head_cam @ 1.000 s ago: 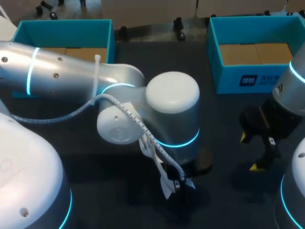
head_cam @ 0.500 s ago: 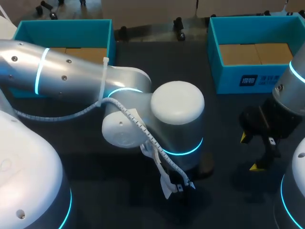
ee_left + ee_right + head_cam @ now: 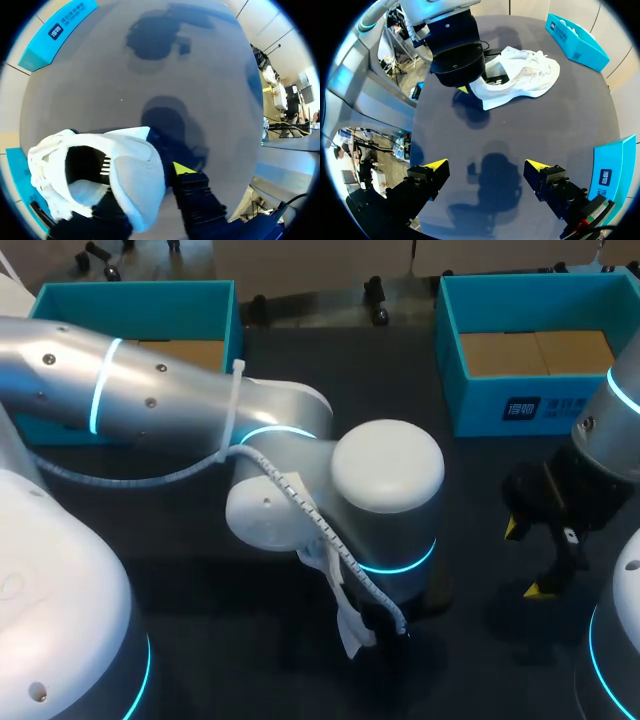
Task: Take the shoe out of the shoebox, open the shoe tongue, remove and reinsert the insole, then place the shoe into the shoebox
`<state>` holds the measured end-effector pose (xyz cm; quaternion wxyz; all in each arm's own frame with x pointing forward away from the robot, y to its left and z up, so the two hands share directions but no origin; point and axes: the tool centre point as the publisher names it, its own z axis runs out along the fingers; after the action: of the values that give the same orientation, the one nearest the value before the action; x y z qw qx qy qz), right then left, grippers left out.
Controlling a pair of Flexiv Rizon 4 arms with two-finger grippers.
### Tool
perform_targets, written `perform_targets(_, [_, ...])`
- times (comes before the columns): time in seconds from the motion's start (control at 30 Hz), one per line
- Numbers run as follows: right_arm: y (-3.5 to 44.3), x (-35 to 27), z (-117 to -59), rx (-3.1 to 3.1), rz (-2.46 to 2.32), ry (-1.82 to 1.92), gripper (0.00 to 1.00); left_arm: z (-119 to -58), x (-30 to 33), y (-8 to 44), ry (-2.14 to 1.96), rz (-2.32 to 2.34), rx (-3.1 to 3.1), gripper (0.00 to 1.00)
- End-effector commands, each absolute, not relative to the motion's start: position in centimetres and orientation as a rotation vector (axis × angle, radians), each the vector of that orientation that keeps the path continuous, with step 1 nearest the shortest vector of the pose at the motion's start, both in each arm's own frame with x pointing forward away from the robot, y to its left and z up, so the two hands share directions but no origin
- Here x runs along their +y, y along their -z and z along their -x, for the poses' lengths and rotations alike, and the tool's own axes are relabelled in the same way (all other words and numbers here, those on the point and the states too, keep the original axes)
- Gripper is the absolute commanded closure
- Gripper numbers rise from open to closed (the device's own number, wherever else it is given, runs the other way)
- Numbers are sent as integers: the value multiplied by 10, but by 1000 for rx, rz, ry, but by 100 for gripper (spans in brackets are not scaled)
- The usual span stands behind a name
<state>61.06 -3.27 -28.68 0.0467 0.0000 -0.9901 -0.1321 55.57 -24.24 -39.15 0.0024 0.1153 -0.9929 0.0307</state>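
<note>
My left claw grips the heel end of the white shoe. It lies sole-down at the bench's 6 o'clock, toe toward the 10 o'clock shoebox. Its mouth gapes over a dark insole; my right claw hangs open.

Your left arm was smooth silver, dotted with small dark screws, with glowing cyan rings at its rounded white joints and a spiral-wrapped cable held by a white zip tie, while your silver right arm carried a black gripper with bright yellow fingertips.
</note>
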Motion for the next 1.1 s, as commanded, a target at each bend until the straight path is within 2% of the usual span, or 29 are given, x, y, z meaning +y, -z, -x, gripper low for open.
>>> perform_targets(0.03, [288,-32,-611,-3022,0,401,0,-559,-244,393,-92,-366,-3115,100])
perform_targets(0.6, [288,-32,-611,-3022,0,401,0,-578,-230,347,-89,-288,-3089,100])
perform_targets(1.1, [288,-32,-611,-3022,0,401,0,-658,-190,272,-59,-275,-3069,100])
